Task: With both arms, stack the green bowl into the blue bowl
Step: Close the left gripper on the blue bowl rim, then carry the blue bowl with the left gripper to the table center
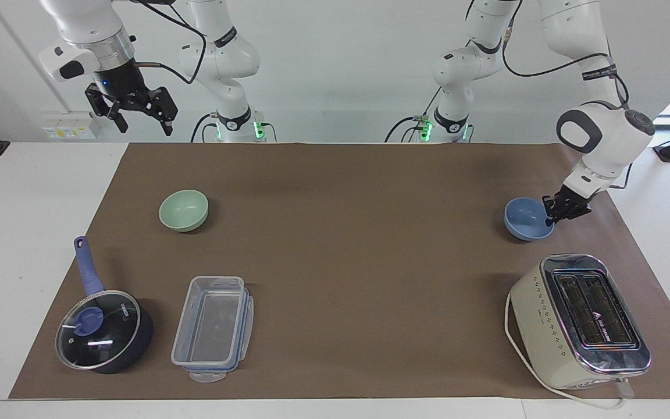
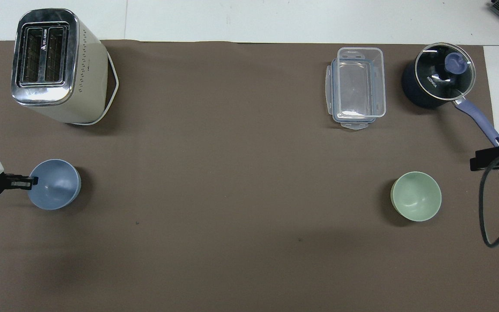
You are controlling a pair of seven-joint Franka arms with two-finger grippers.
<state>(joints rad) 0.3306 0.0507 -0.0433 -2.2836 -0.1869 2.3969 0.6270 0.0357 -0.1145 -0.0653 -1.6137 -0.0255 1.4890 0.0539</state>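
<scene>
A brown mat covers the table. At the left arm's end of the mat, the left gripper has its fingers clamped on the rim of the blue bowl, which sits nearer to the robots than the toaster. At the right arm's end of the mat, the green bowl sits upright and untouched. The right gripper waits raised over the mat's edge, fingers apart, holding nothing.
</scene>
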